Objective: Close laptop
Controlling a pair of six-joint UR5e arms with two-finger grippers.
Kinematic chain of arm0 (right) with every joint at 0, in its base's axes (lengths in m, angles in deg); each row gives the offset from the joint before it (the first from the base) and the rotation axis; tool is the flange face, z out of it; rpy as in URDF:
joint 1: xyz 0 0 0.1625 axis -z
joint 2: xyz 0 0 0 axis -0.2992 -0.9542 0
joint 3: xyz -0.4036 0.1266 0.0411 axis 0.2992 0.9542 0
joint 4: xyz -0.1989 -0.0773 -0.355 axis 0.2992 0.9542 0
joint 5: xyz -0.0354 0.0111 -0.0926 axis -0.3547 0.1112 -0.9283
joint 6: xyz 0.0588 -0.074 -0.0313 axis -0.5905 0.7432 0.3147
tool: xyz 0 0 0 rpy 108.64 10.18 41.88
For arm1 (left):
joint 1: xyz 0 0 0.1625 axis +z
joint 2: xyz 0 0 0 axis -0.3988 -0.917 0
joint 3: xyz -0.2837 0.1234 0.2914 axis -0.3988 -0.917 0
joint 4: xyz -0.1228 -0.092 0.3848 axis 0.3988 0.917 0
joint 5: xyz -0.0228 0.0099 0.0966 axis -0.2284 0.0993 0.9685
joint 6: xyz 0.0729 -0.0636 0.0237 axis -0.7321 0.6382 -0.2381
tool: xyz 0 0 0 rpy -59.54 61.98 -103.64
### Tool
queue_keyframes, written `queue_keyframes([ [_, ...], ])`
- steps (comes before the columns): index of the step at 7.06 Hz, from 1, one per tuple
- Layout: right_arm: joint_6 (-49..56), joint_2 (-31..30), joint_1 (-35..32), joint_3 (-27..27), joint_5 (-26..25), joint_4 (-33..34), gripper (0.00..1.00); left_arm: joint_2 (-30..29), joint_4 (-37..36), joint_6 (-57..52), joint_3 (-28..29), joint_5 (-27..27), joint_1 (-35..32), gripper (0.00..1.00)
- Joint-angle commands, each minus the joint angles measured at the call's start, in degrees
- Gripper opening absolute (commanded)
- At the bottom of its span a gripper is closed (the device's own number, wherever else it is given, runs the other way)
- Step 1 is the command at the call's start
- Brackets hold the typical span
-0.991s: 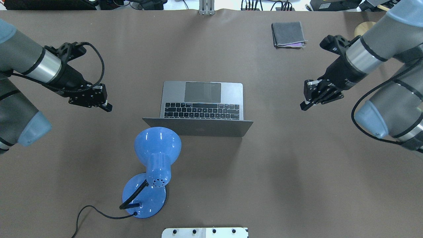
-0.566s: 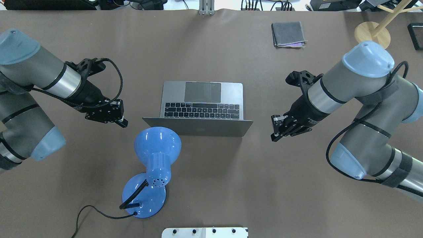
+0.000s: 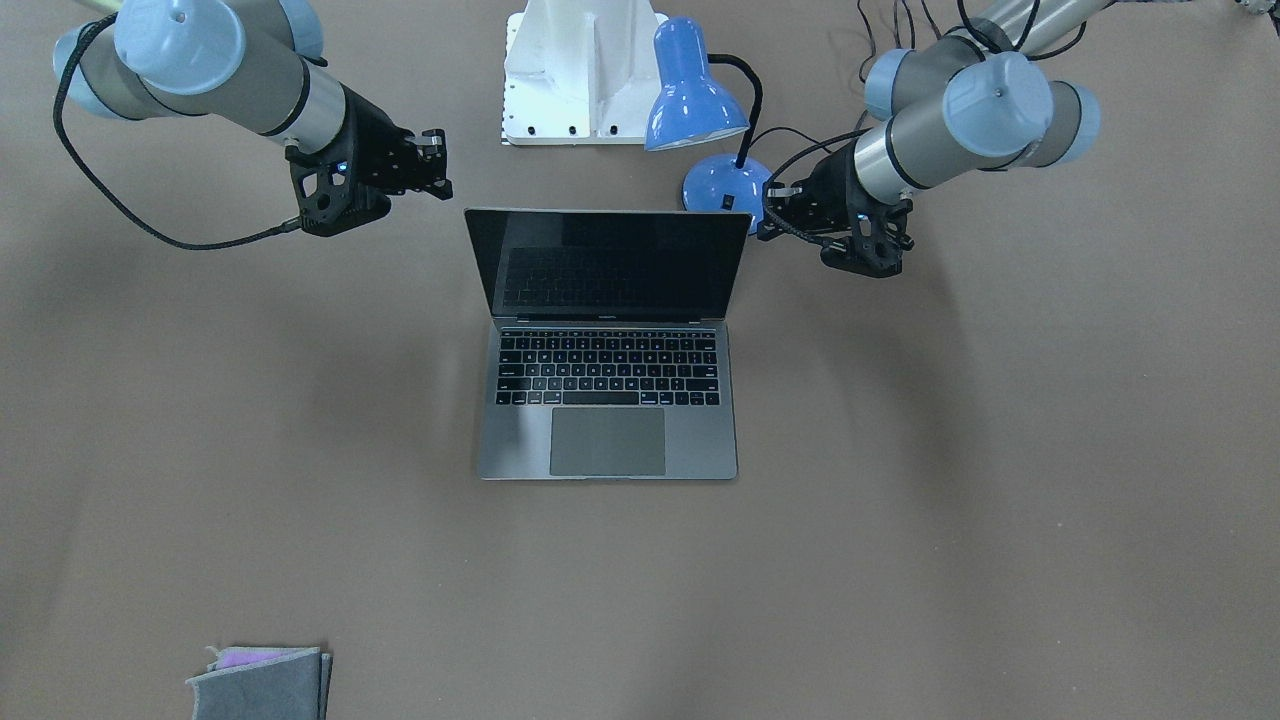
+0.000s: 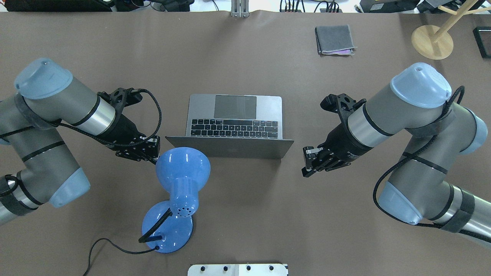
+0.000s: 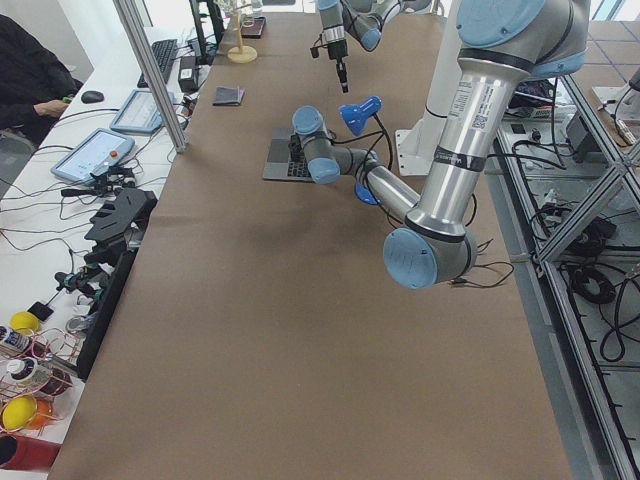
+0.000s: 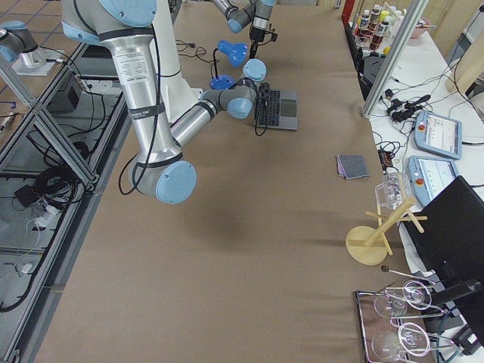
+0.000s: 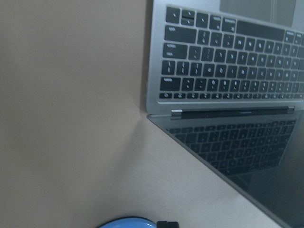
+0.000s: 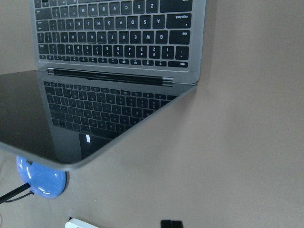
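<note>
- The laptop (image 4: 234,115) is slim matte grey metal with black keys and a glossy black screen. It stands open in the middle of the flat, matte brown worktop (image 4: 245,222).
- The left end effector (image 3: 766,225) hangs just beside one side edge of the lid.
- The right end effector (image 4: 305,168) is near the opposite edge, clear of it.
- Both end effectors look closed and hold nothing.
- A glossy blue lamp (image 4: 183,166) with a flared shade stands behind the lid.
</note>
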Motion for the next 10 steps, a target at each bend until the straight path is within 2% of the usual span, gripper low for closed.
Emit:
queue_keyframes([
  [1,-0.35,0.76,0.83,-0.26,-0.35,-0.06,0.0,-1.65,0.0,2.81,-0.93,0.3,1.5,0.0],
  [4,-0.26,2.86,1.28,0.43,-0.61,0.03,0.0,-3.41,0.0,5.28,-0.84,0.82,2.83,0.0],
  [7,0.26,6.28,0.15,2.89,-6.22,0.38,0.0,-4.12,0.0,5.28,-0.58,0.83,2.83,0.0],
  [10,0.62,8.66,-2.24,6.14,-6.59,0.03,0.0,-4.55,-0.09,5.28,-0.14,1.18,2.83,0.0],
])
